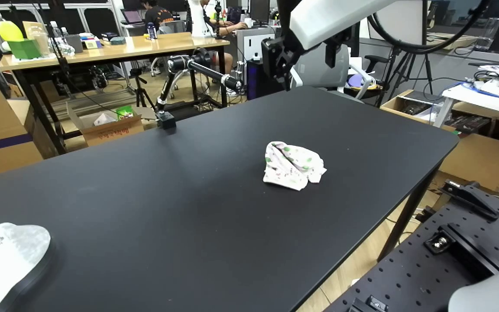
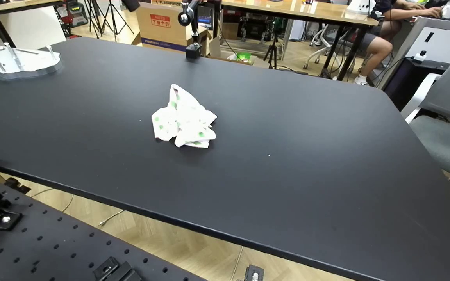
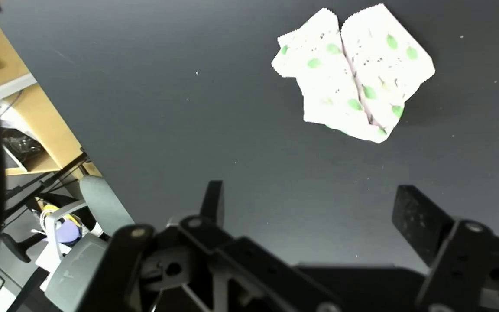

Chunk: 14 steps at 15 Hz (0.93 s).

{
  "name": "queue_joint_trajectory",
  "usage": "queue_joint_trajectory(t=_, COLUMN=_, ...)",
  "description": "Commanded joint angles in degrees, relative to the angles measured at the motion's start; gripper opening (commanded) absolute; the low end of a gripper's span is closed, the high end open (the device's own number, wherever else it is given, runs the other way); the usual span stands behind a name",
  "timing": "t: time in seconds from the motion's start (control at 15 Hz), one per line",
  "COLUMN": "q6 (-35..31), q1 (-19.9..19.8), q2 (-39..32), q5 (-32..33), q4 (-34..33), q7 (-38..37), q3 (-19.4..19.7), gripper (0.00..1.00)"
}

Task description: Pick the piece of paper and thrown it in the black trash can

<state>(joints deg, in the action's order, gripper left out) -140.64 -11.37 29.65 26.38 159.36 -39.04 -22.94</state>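
Observation:
The piece of paper is a crumpled white sheet with green leaf prints, lying on the black table. The paper also shows in an exterior view and at the top right of the wrist view. My gripper is raised above the table, apart from the paper. In the wrist view the gripper has its fingers wide apart with nothing between them, and the paper lies beyond the fingertips. No black trash can can be made out in any view.
A white plate with upright bolts lies at one table end and shows in both exterior views. A black jointed camera stand rises at the far edge. A grey chair stands beside the table. A perforated black base plate runs along the near side.

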Motion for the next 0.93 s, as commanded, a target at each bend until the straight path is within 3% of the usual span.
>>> queue_joint_trajectory(t=0.0, q6=-1.1, q1=0.7, q2=-1.6, q5=1.5, q4=-0.1, q7=-0.6, q3=2.5, gripper=1.0)
queue_joint_trajectory(t=0.4, q6=-4.2, q1=-1.6, q2=-4.6, q5=4.1, q4=-0.2, q7=-2.6, q3=3.4, gripper=1.0)
queue_joint_trajectory(t=0.67, q6=-8.0, q1=-4.2, q2=-11.3, q5=7.2, q4=-1.7, q7=1.4, q3=7.4, gripper=1.0)
queue_joint_trajectory(t=0.87, q6=-12.4, q1=-3.7, q2=-17.9, q5=7.8, q4=-3.4, q7=7.1, q3=11.6, gripper=1.0)
